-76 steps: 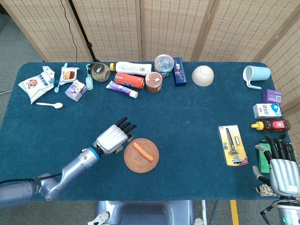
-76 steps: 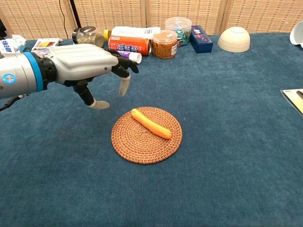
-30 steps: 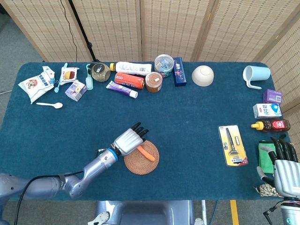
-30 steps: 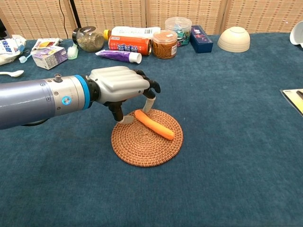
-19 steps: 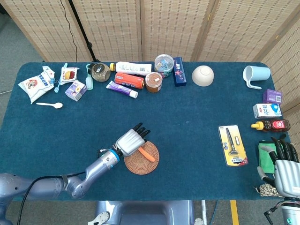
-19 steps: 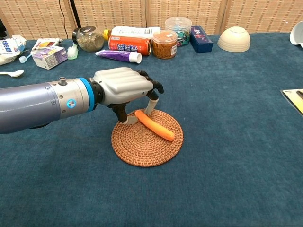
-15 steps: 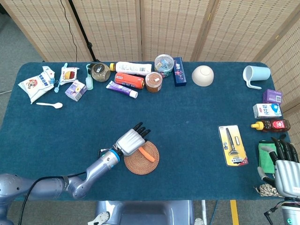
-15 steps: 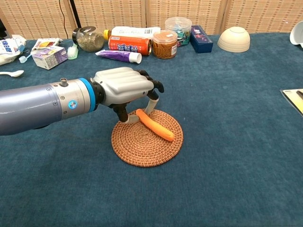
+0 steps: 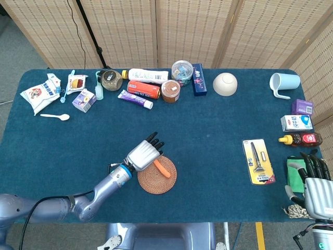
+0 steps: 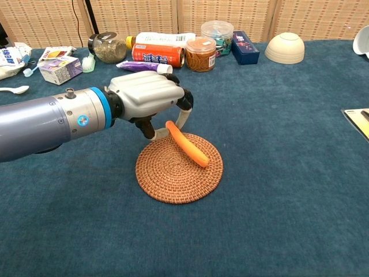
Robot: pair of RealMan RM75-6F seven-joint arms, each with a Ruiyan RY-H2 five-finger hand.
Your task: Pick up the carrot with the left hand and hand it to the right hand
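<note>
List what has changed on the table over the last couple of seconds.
The left hand moved from beside the woven mat to the carrot, pinched its near end and tilted it up, the far tip apparently still on the mat. The right hand shifted only slightly at the table's right edge; the mat and the back-row items stayed put.

Left hand (image 10: 147, 98) pinches, fingers curled down; right hand (image 9: 316, 191) hovers, fingers half-open.

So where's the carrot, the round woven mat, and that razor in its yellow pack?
carrot (image 10: 187, 144), chest view, middle of its orange body.
woven mat (image 10: 167, 176), chest view, bare front part of the weave.
razor pack (image 9: 258, 161), head view, centre of the yellow card.
</note>
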